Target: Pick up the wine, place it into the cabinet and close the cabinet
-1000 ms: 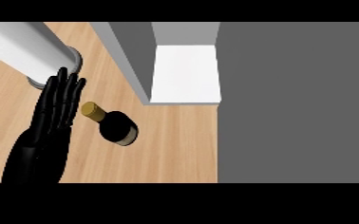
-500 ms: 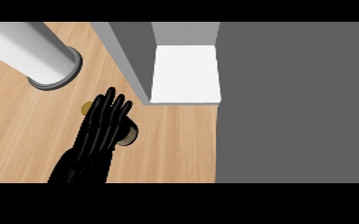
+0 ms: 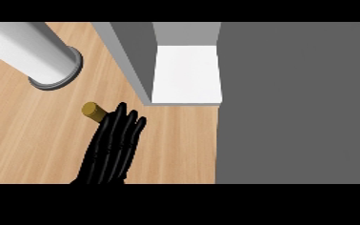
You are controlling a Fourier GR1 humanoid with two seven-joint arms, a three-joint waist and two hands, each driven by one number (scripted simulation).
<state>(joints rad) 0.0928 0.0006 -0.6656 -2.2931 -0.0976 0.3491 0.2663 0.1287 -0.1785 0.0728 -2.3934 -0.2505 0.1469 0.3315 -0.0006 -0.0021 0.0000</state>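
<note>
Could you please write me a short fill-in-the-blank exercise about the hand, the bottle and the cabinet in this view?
1. The wine bottle's round cap, showing past the black hand, is ____ in colour.
2. The only hand in view is the robot's ____ hand.
3. The grey cabinet is ____, so its white shelf shows.
4. The light grey cylinder stands to the ____ of the cabinet on the wooden counter.
Missing words: gold; left; open; left.

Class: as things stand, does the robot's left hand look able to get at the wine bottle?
Probably yes: the left hand sits right over the wine bottle, fingers straight, hiding all but its gold top, and nothing stands between them.
</note>
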